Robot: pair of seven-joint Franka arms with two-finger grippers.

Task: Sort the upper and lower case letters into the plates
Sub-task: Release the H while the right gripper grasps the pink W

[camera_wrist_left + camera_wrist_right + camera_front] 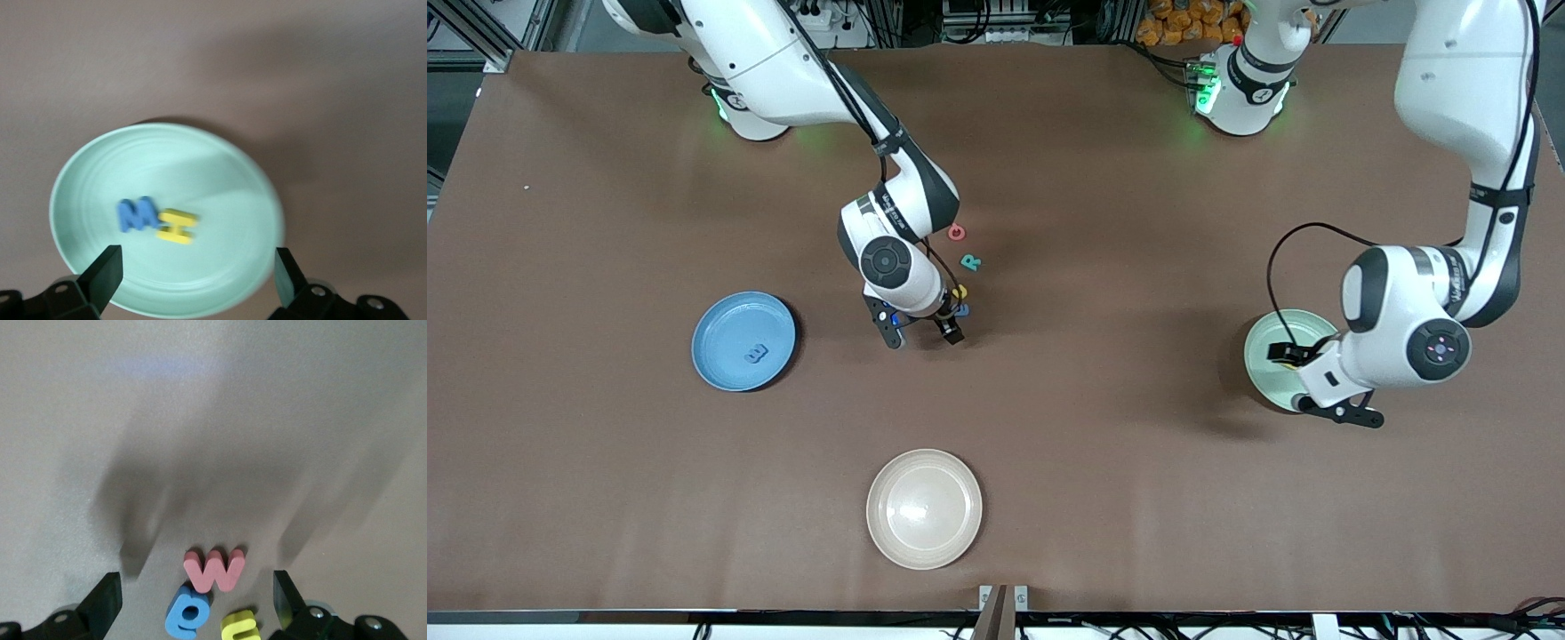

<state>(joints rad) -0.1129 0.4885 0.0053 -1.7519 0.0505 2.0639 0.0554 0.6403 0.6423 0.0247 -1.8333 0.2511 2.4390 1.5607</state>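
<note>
Looking at the front view, we note the right gripper [919, 331] low over the letter cluster, red letter [957, 233] and teal letter [970, 261] just outside it; the blue plate [720, 311] holds one letter.

Left wrist view: left gripper [193, 270] wide open, empty, over the green plate [220, 167] with blue M [137, 215] touching yellow H [176, 225].

Right wrist view: fingers spread, holding nothing; pink w [215, 569] and blue letter [188, 613] touch, yellow letter [240, 625] just apart. Risk, in our judgement: closing here pinches two.

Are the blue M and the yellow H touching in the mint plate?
Touching: the left wrist view shows blue M against yellow H, no gap, in mint plate.
</note>
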